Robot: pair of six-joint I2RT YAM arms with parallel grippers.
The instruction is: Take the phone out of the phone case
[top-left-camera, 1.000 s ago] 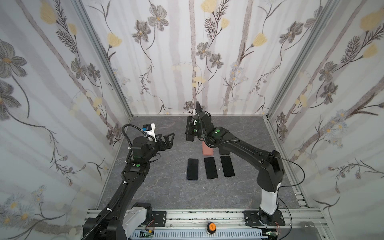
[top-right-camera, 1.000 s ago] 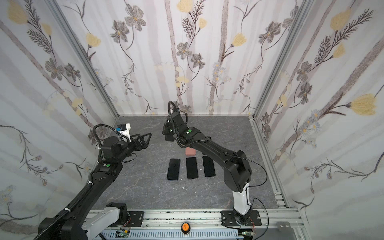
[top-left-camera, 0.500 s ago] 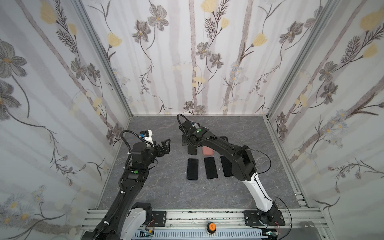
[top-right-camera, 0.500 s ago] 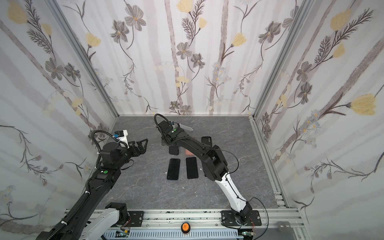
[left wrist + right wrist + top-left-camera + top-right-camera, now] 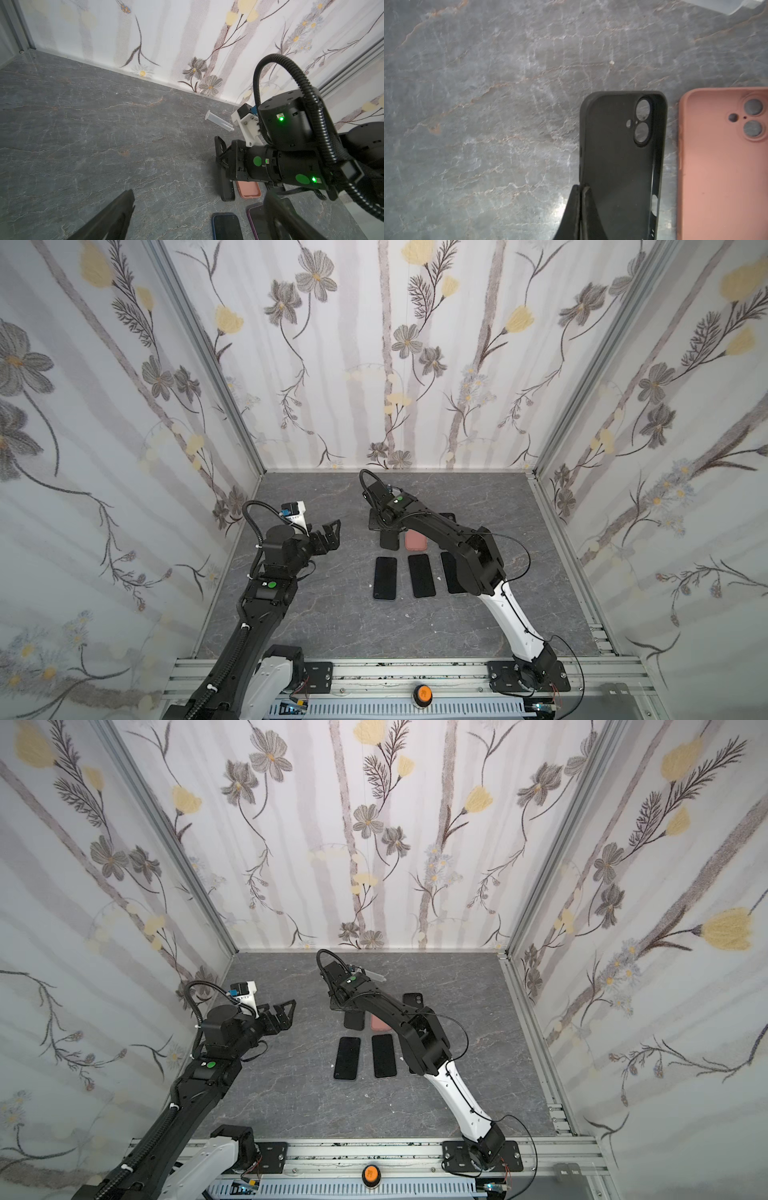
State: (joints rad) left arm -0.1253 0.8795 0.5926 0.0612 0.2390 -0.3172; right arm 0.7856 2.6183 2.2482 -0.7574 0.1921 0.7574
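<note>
Left gripper [image 5: 334, 534] hangs above the table [image 5: 332, 622], jaws spread wide, well off to the side of the pink phone case [image 5: 415, 541]. The right arm [image 5: 453, 537] stretches past that pink case, and the right gripper [image 5: 380, 526] is down at the black phone case [image 5: 389, 541], which lies just beside the pink one. Its jaws are closed on the edge of the black case. On the near side of the pink case, three dark phones [image 5: 422, 576] lie flat in a row, screens up. The one farthest from the left gripper is half covered by the right arm.
</note>
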